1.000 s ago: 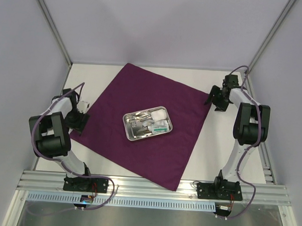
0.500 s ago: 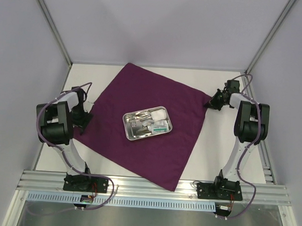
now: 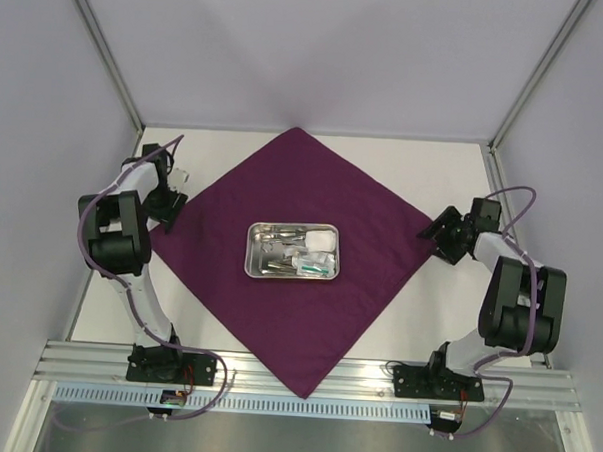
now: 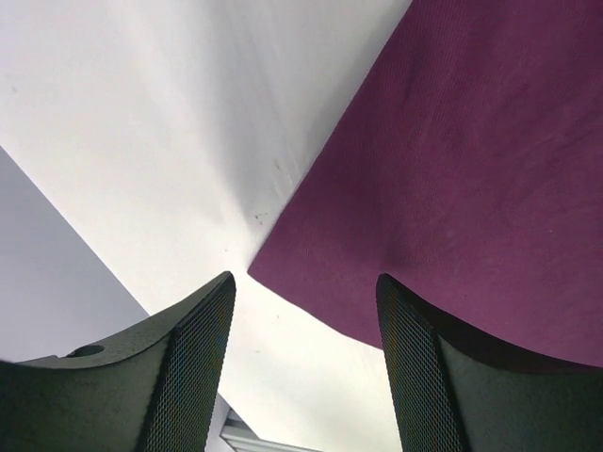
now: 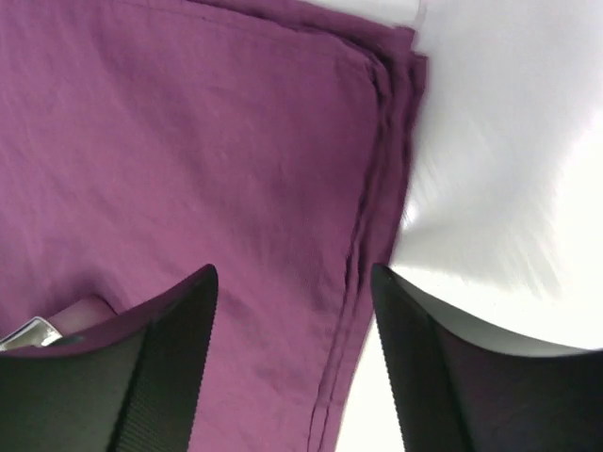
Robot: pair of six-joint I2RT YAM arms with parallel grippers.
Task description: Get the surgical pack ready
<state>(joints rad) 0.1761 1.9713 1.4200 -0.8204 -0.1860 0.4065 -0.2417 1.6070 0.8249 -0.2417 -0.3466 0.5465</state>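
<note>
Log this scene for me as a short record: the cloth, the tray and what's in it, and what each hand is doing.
cloth: purple cloth spread flat on the white table, corners pointing like a diamond
tray: steel tray at the cloth's middle
tray contents: metal instruments, white gauze, clear packet
left hand: left hand open, the cloth's left corner between its fingers
right hand: right hand open, straddling the cloth's edge near the right corner
contact: cannot tell if either hand touches the cloth

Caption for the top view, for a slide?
Steel tray centred on purple cloth; left gripper and right gripper at its side corners.
</note>
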